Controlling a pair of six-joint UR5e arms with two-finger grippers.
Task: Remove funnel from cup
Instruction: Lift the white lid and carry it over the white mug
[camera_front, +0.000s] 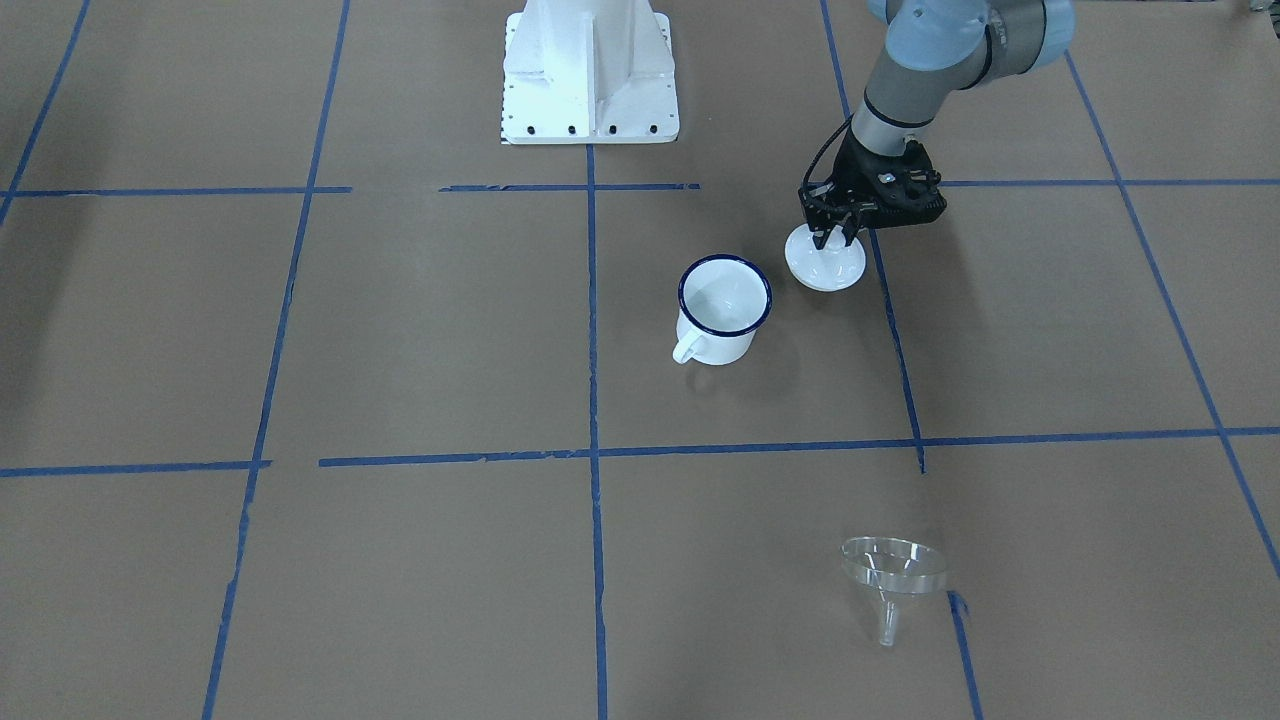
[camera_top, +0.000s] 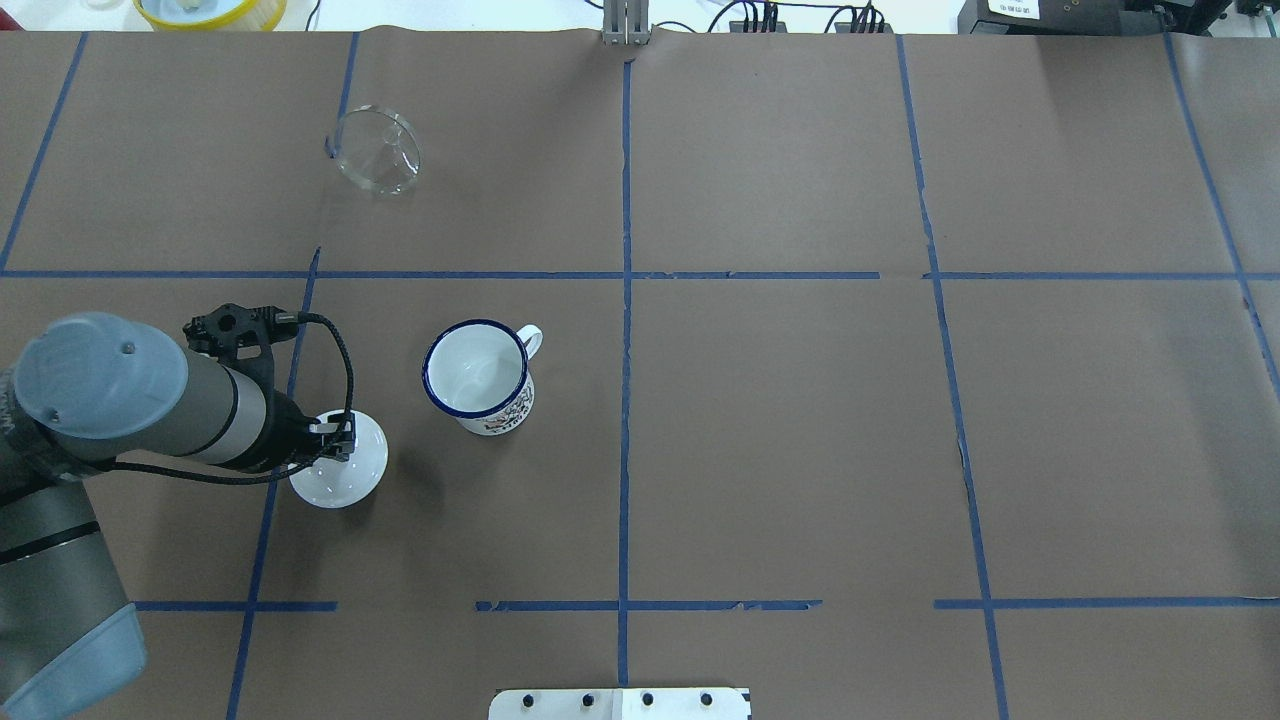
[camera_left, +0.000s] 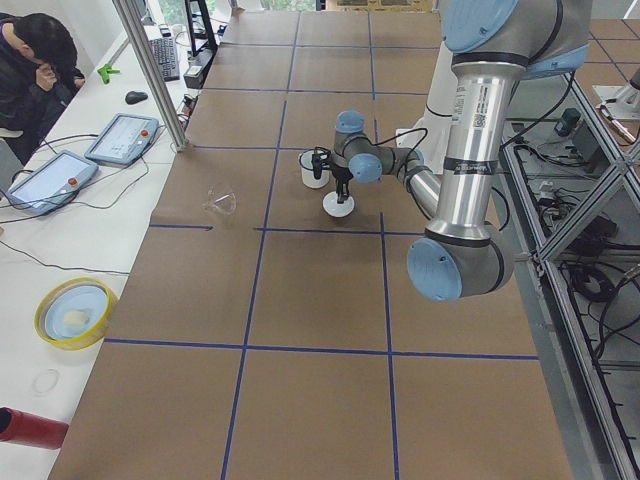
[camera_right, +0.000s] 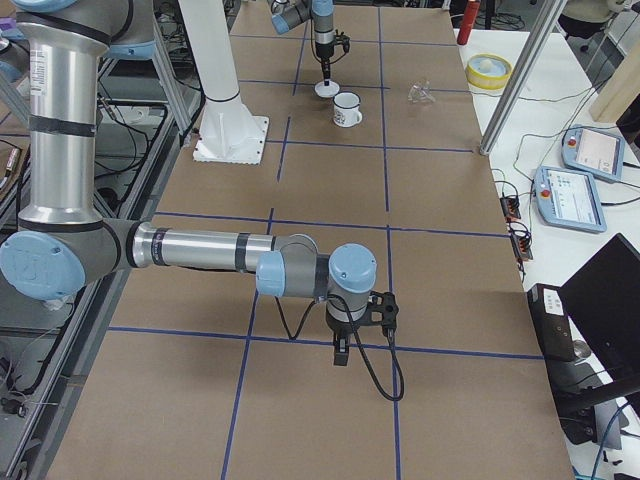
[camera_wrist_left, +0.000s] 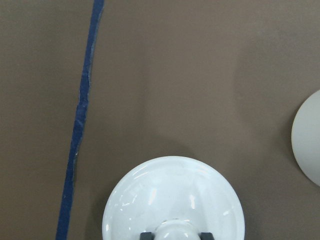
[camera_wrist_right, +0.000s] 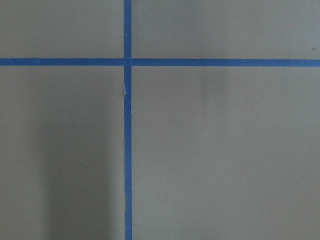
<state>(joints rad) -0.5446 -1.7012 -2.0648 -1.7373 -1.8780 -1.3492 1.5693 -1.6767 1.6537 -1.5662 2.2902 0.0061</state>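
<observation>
The clear plastic funnel (camera_front: 893, 575) lies on its side on the brown table, far from the cup, and also shows in the overhead view (camera_top: 377, 150). The white cup (camera_front: 722, 310) with the dark blue rim stands upright and empty (camera_top: 480, 375). My left gripper (camera_front: 835, 238) points down over a white domed lid (camera_front: 826, 262) beside the cup. In the left wrist view its fingertips (camera_wrist_left: 145, 234) sit against both sides of the lid's knob, with the lid (camera_wrist_left: 172, 200) raised off the table. My right gripper (camera_right: 342, 352) hangs low over bare table, far from all of this; I cannot tell whether it is open or shut.
The white robot base (camera_front: 590, 70) stands at the table's edge behind the cup. A yellow bowl (camera_left: 75, 312), tablets and an operator (camera_left: 40, 60) are on the side bench off the table. Blue tape lines grid the brown surface.
</observation>
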